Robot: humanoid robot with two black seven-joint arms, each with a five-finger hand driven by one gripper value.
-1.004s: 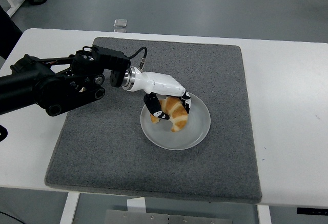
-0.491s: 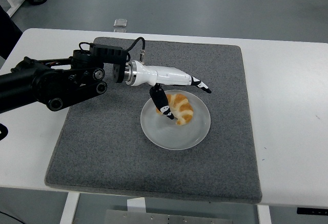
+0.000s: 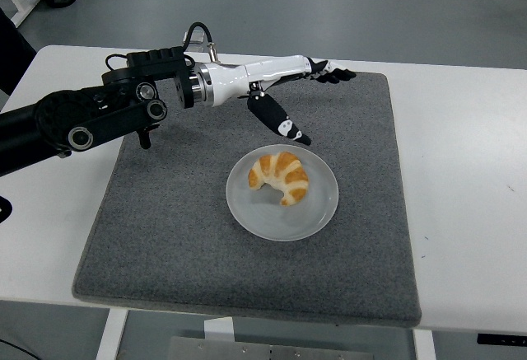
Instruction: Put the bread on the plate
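A golden-brown, crescent-shaped croissant (image 3: 281, 175) lies on a round, pale translucent plate (image 3: 317, 212) in the middle of a dark grey felt mat (image 3: 165, 228) on the white table (image 3: 469, 170). The white-and-black left hand (image 3: 284, 88) hovers beyond the plate, fingers spread wide, holding nothing.

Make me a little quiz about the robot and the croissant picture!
1. True or false: the croissant lies on the plate.
2. What is the left robot hand holding? A) the croissant B) nothing C) the plate
3. Fill in: the plate sits on a grey ____.

Key: 1 true; 2 B, its fingers are spread above the far side of the plate; 3 mat.
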